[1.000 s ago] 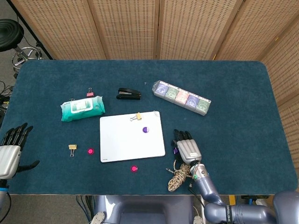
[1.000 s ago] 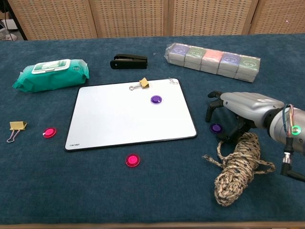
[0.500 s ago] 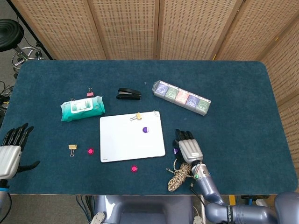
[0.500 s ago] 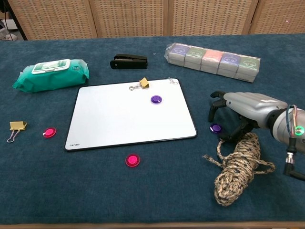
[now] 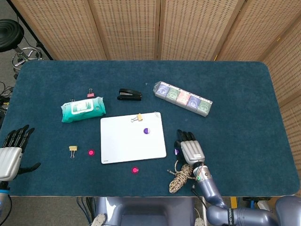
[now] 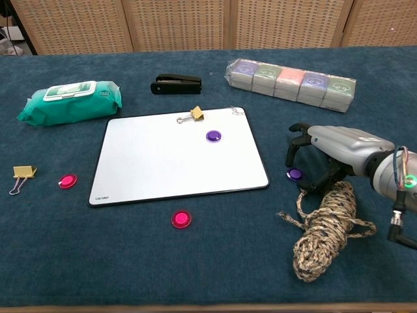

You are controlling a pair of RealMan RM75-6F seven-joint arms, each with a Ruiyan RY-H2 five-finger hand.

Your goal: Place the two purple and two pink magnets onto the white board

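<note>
Woven screen panels behind, dark blue carpeted table (image 6: pixel 195 274) in front. Rectangular white board with black rim (image 6: pixel 176 156) lies flat mid-table. One round purple magnet (image 6: pixel 213 135) already on it, upper right part. Second purple magnet (image 6: pixel 295 174) on the table just right of the board, under the fingertips of the grey right hand (image 6: pixel 326 153), which is arched over it with fingers curled down; can't tell if it actually pinches the magnet. First round pink magnet (image 6: pixel 182 219) sits on the table just below the board's bottom edge; second pink magnet (image 6: pixel 67 180) left of the board. Left hand (image 5: pixel 11 150) at the table's left edge, fingers spread, holding nothing.

Gold binder clip (image 6: pixel 193 114) on the board's top edge. Another gold binder clip (image 6: pixel 21 175) beside the left pink magnet. Coiled tan rope (image 6: pixel 322 231) below the right hand. Black stapler (image 6: pixel 176 84), green wet-wipes pack (image 6: pixel 70 101) and wrapped row of small boxes (image 6: pixel 291 83) further back.
</note>
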